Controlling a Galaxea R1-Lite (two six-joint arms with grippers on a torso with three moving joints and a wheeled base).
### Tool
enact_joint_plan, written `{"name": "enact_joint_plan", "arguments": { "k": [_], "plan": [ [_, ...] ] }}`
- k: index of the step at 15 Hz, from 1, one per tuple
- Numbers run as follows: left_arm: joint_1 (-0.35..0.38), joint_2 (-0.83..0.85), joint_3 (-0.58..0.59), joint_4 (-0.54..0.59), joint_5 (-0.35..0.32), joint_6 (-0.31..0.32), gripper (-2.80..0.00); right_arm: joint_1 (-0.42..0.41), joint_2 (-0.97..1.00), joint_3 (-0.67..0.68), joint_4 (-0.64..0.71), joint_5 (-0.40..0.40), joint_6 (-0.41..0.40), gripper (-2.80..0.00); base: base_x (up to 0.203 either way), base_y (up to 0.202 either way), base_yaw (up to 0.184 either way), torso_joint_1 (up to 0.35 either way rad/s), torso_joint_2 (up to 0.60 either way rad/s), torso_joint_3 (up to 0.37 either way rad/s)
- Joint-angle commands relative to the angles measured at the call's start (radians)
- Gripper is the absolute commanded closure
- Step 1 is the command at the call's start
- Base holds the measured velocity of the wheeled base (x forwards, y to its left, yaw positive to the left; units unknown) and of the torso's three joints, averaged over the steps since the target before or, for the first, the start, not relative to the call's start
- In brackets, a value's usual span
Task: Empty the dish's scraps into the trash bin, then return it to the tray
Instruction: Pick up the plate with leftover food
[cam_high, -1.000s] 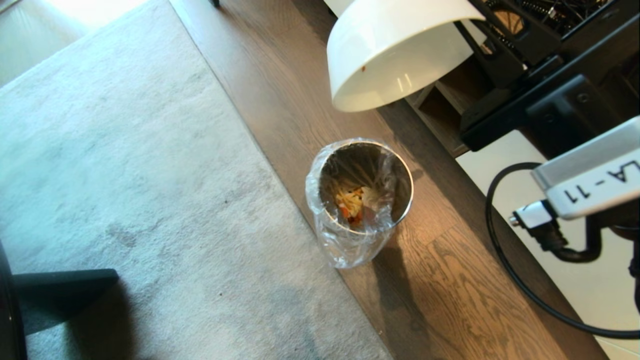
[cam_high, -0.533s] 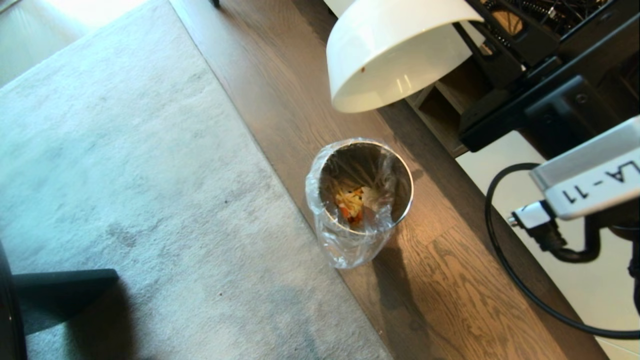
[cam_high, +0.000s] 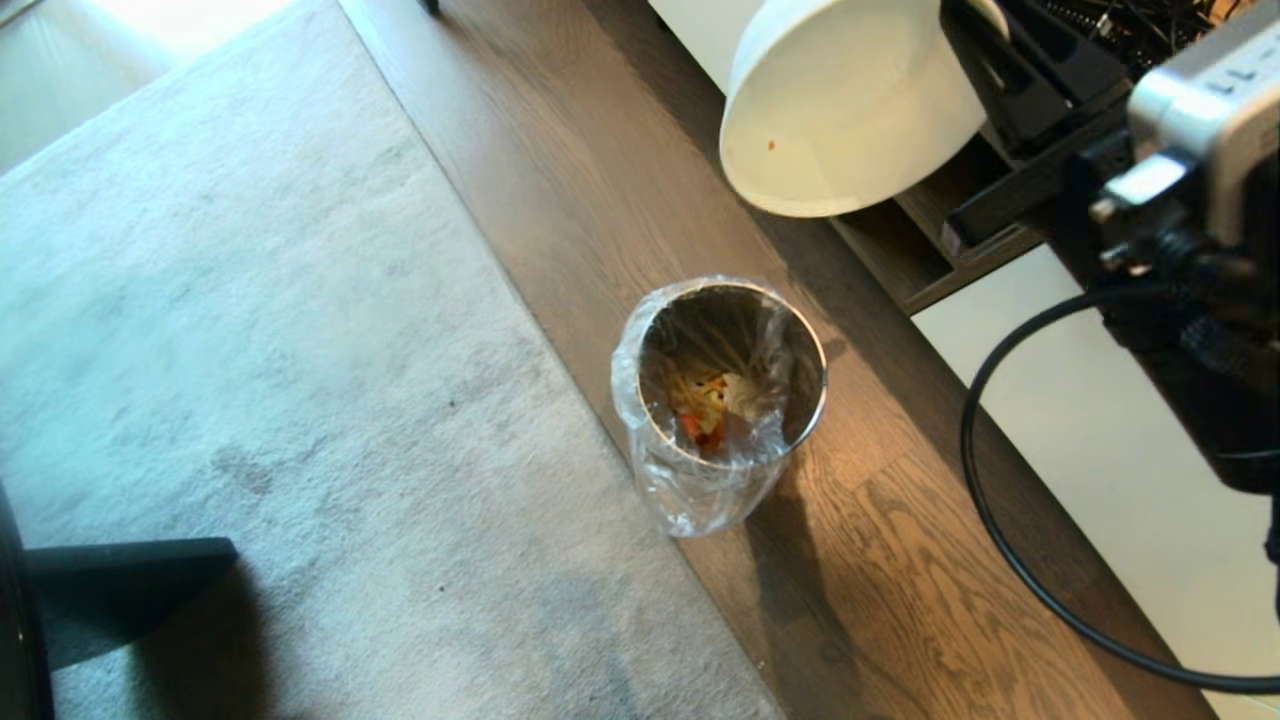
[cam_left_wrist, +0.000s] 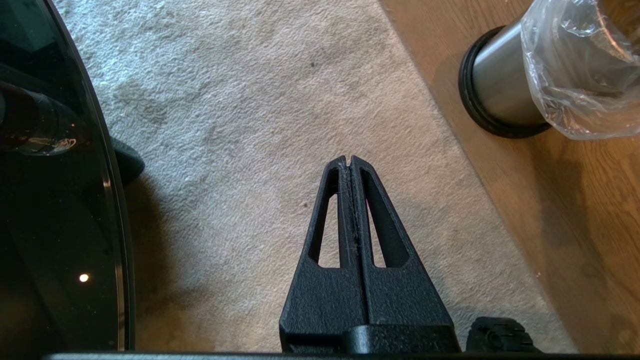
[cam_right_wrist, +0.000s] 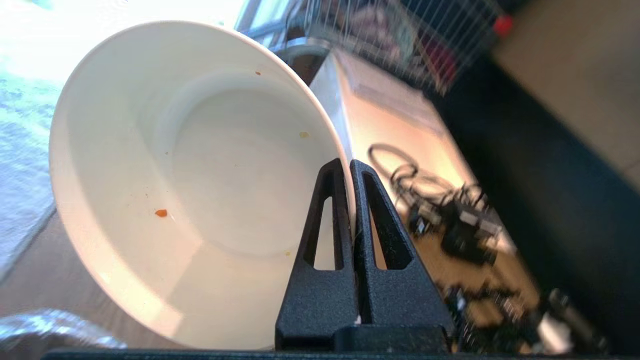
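Note:
The dish is a glossy white bowl held tilted in the air above and beyond the trash bin. Its inside is bare apart from a few tiny orange and yellow specks. My right gripper is shut on the dish's rim, one finger inside and one outside. The scraps, orange and pale yellow, lie at the bottom of the bag-lined metal bin. My left gripper hangs shut and empty over the carpet. The tray is out of view.
The bin stands on the wooden floor beside a grey carpet. A round glossy black tabletop and its dark foot are at the left. A black cable loops over a white surface at the right.
My right wrist has rolled, and the dish has swung to the right and tipped, so more of its inside now shows. The bin and the left gripper have not moved.

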Motion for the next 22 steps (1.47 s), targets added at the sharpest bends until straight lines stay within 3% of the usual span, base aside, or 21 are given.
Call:
{"name": "enact_joint_plan", "arguments": {
  "k": [1,8,14,17,22],
  "plan": [
    [0.0,0.0,0.0,-0.001,0.001,-0.001,0.0,-0.007,-0.038,0.012,0.083,-0.065,0.071,0.0,0.0,0.0,0.0,0.0,0.0,0.0],
    [0.0,0.0,0.0,-0.001,0.001,-0.001,0.0,-0.041,-0.195,0.029,0.56,-0.274,0.362,0.0,0.0,0.0,0.0,0.0,0.0,0.0],
    [0.0,0.0,0.0,-0.001,0.001,-0.001,0.0,-0.212,-0.241,0.035,0.764,-0.281,0.573,0.0,0.0,0.0,0.0,0.0,0.0,0.0],
    [0.0,0.0,0.0,-0.001,0.001,-0.001,0.0,-0.293,-0.283,0.055,0.924,-0.28,0.741,0.0,0.0,0.0,0.0,0.0,0.0,0.0],
    [0.0,0.0,0.0,-0.001,0.001,-0.001,0.0,-0.38,-0.395,0.25,1.087,-0.279,0.894,0.0,0.0,0.0,0.0,0.0,0.0,0.0]
  ]
}}
